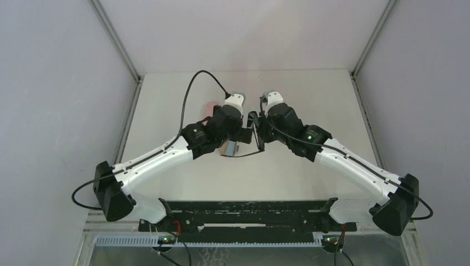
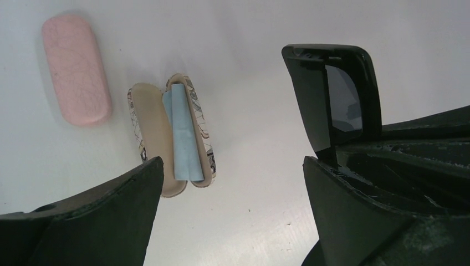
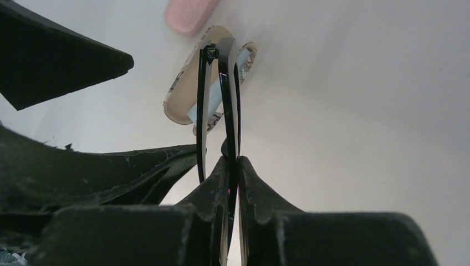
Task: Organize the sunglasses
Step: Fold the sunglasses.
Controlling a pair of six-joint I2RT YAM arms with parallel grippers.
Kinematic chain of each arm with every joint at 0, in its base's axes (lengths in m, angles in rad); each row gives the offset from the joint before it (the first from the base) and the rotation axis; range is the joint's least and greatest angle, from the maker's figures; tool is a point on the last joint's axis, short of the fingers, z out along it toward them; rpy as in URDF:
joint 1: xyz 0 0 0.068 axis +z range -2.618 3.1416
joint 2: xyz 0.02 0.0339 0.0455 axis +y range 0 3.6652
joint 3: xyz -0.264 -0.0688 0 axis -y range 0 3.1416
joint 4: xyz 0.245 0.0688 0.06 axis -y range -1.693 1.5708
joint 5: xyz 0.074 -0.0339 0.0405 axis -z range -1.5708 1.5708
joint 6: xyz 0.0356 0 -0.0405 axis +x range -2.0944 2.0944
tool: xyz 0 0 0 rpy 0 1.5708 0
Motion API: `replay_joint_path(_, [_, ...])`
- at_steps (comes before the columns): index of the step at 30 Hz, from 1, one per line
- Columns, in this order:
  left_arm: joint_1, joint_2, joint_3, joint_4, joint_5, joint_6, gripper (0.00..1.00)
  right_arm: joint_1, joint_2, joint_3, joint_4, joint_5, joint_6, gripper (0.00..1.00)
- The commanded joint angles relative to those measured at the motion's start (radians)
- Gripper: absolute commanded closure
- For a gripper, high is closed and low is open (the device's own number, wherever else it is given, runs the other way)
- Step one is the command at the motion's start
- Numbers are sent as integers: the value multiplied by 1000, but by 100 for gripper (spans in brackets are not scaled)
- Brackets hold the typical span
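Note:
The sunglasses (image 3: pixel 228 94), black-framed with dark lenses, hang edge-on above the table, and my right gripper (image 3: pixel 233 166) is shut on their frame. In the left wrist view one lens (image 2: pixel 341 100) shows at the right, just beyond my right-hand finger (image 2: pixel 360 216). My left gripper (image 2: pixel 233 166) stands wide open with nothing between its fingers. From above, the sunglasses (image 1: pixel 255 132) sit between the left gripper (image 1: pixel 239 138) and the right gripper (image 1: pixel 260 128).
An open patterned case (image 2: pixel 149 133) lies on the table below with a light-blue cloth (image 2: pixel 180 136) in one half. A closed pink case (image 2: pixel 76 69) lies just beyond it. From above, the open case (image 1: pixel 229 148) is mostly under the left arm.

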Motion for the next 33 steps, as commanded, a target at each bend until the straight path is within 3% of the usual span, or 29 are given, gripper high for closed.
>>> replay_joint_path(1, [-17,-25,67,48,-36,20,0,6,-7,52,-1,91,55,100])
replay_joint_path(7, [-17,-169,10,45,-58,68,0,-177,-25,27,-127,279,162,100])
replay_joint_path(11, [-20,-213,-62,84,-3,100,0,-406,-133,-28,-73,109,241,100])
replay_joint_path(15, [-38,-216,-140,152,45,102,2,-517,-234,-55,-21,-27,311,100])
replay_joint_path(21, [-45,-112,-75,112,8,96,3,-518,-271,-55,-26,-134,314,100])
replay_joint_path(33, [-72,58,159,-20,-150,152,4,-357,-238,-55,8,-135,242,100])
